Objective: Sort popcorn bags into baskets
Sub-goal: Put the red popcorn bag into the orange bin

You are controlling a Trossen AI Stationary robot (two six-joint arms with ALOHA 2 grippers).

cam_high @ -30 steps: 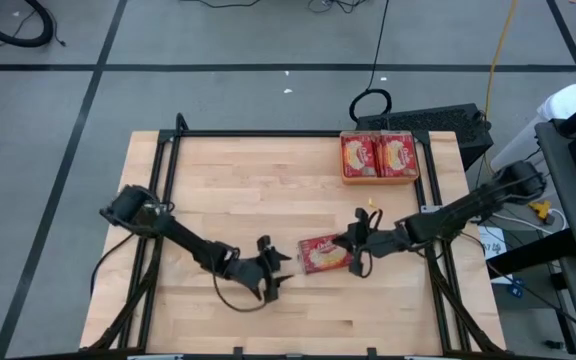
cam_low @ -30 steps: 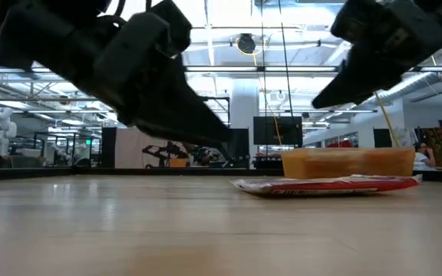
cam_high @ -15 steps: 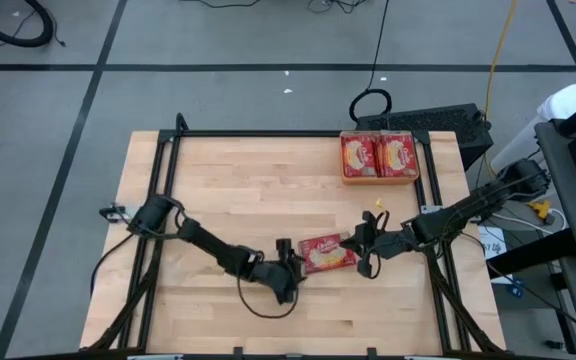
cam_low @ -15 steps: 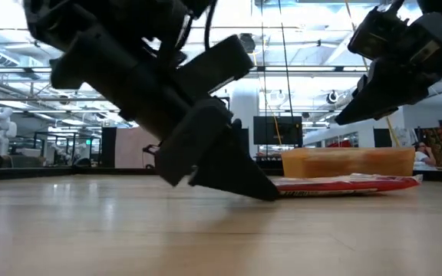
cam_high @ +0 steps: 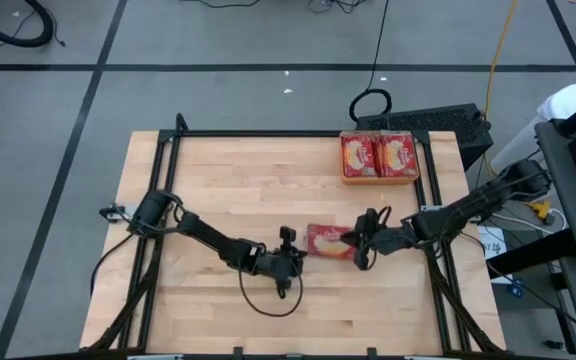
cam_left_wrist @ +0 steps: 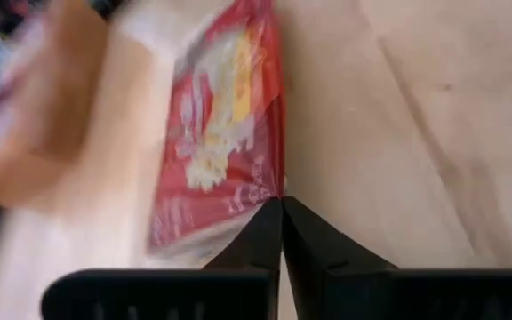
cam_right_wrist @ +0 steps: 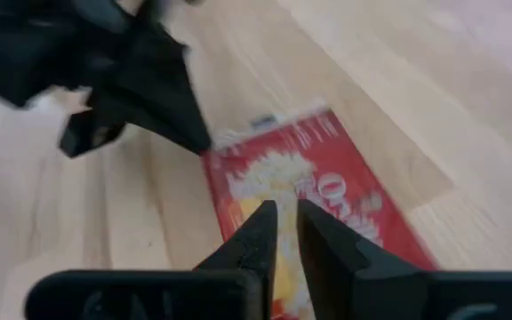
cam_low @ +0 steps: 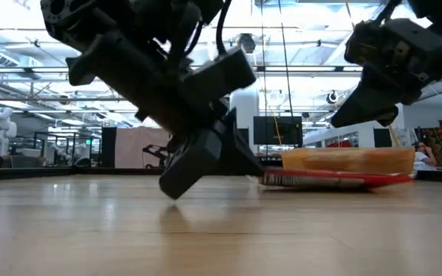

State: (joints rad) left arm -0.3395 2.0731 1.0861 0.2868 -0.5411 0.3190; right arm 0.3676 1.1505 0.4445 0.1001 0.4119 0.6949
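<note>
One red popcorn bag (cam_high: 328, 240) (cam_left_wrist: 216, 133) lies flat on the wooden table, picture side up, right of the middle. My left gripper (cam_high: 301, 256) (cam_left_wrist: 281, 203) is shut, low at the bag's left end. My right gripper (cam_high: 359, 244) (cam_right_wrist: 283, 209) hangs over the bag's right end with a narrow gap between its fingers; the low view shows this gripper (cam_low: 336, 123) clear above the bag (cam_low: 328, 181). The orange basket (cam_high: 379, 182) (cam_low: 347, 162) stands at the far right with two bags (cam_high: 359, 155) (cam_high: 398, 155) lying flat in it. My left gripper meets the bag's near left corner (cam_left_wrist: 276, 188) with its shut fingertips, coming slanting down from the table's left. Whether the bag's edge is caught between the tips, I cannot tell. The bag lies on the table.
A black frame rail (cam_high: 268, 133) runs along the table's far edge and down both sides. A dark box (cam_high: 438, 122) and cables lie beyond the far right corner. Bare wood (cam_high: 228, 180) stretches across the far left and the near side.
My left gripper has gone toward the table's right edge up to the bag, rolled about its own line, and shut. The bag has slid a little toward the far edge and turned more square to the table. My right gripper has stayed over the bag's right end.
</note>
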